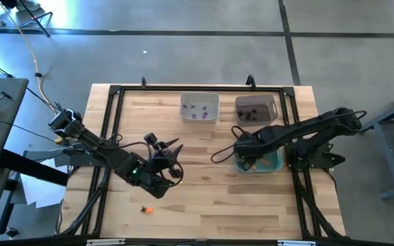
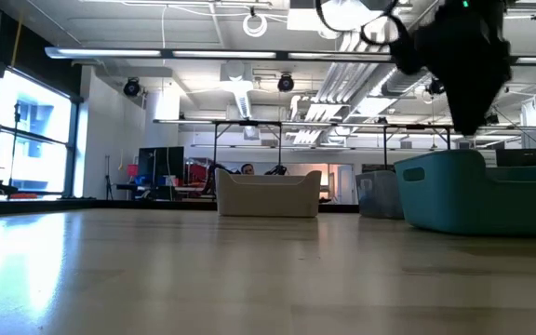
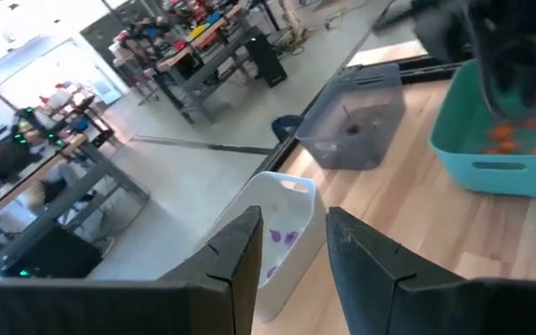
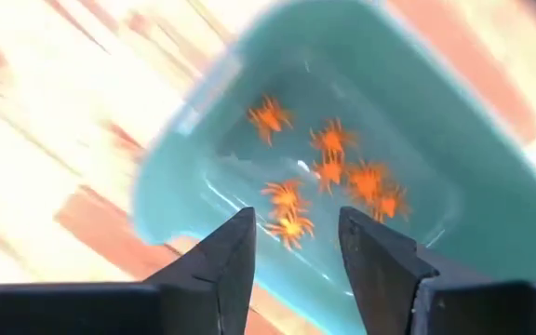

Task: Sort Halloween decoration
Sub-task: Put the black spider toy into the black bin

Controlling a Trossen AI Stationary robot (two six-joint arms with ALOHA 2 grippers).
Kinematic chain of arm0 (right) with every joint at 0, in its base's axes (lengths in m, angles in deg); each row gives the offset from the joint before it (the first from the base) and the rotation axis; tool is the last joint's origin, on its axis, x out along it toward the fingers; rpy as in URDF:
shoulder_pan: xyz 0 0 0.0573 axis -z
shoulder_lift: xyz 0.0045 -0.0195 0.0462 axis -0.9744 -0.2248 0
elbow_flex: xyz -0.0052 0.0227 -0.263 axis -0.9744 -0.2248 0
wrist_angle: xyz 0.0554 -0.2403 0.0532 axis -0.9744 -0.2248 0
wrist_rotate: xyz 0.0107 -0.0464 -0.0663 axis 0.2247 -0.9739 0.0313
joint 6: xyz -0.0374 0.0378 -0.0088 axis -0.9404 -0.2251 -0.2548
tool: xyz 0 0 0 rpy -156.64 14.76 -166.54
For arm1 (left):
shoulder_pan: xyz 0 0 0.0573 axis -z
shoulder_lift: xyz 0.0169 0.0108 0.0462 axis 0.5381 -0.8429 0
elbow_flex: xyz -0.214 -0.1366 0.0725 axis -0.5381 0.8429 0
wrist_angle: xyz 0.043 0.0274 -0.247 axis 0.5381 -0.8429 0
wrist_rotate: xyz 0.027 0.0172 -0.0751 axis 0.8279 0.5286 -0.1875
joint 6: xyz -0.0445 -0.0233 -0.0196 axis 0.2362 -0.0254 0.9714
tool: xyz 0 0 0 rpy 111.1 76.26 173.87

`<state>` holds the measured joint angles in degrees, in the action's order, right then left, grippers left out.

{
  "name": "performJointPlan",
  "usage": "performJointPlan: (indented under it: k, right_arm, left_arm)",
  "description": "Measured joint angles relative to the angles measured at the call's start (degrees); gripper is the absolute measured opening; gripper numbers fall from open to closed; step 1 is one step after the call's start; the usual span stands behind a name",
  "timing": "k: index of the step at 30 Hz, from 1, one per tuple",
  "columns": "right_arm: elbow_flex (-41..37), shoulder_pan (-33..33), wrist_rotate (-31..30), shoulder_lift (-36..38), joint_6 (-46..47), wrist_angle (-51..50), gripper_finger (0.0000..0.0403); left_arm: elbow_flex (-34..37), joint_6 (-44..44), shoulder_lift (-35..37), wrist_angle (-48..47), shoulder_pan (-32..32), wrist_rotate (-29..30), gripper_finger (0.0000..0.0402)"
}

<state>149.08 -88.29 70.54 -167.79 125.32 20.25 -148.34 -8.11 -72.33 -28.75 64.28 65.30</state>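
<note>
While my right gripper [image 4: 296, 247] hangs over the teal bin [image 1: 269, 166] right of centre, fingers spread and empty above the orange spiders [image 4: 328, 181], my left gripper [image 3: 291, 247], parted and empty, sits lower left near one orange trinket [image 1: 147, 210] on the tabletop [image 1: 204, 198].

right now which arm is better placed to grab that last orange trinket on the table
Left. The orange trinket lies on the bare table near the front edge, just below the left gripper, whose fingers are parted with nothing between them. The right gripper hangs open over the teal bin, much farther away.
</note>
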Motion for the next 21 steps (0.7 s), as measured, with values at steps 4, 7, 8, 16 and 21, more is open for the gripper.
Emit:
performJointPlan:
  k: [4, 7, 8, 16, 21]
  right_arm:
    - [9.0, -0.7, -5.0, 0.0, -3.3, -3.3, 0.0139]
    - [15.3, -1.6, -10.1, 0.0, -7.5, -2.6, 0.0132]
    - [17.0, -1.9, -11.5, 0.0, -9.2, -1.8, 0.0131]
    - [22.0, -5.1, -14.8, 0.0, -22.1, 13.1, 0.0129]
    - [20.4, -6.4, -14.8, -0.8, -23.7, 15.2, 0.0129]
  left_arm:
    - [0.0, 0.0, 1.6, -1.5, 2.0, -3.6, 0.0111]
    - [0.0, 1.4, 3.7, -3.6, 4.0, -9.0, 0.0111]
    - [0.0, 2.6, 4.6, -4.3, 4.7, -11.5, 0.0111]
    - [0.8, 35.4, 8.8, -16.9, 9.3, -36.7, 0.0111]
    - [5.6, 53.1, 5.5, -19.8, 12.4, -53.6, 0.0111]
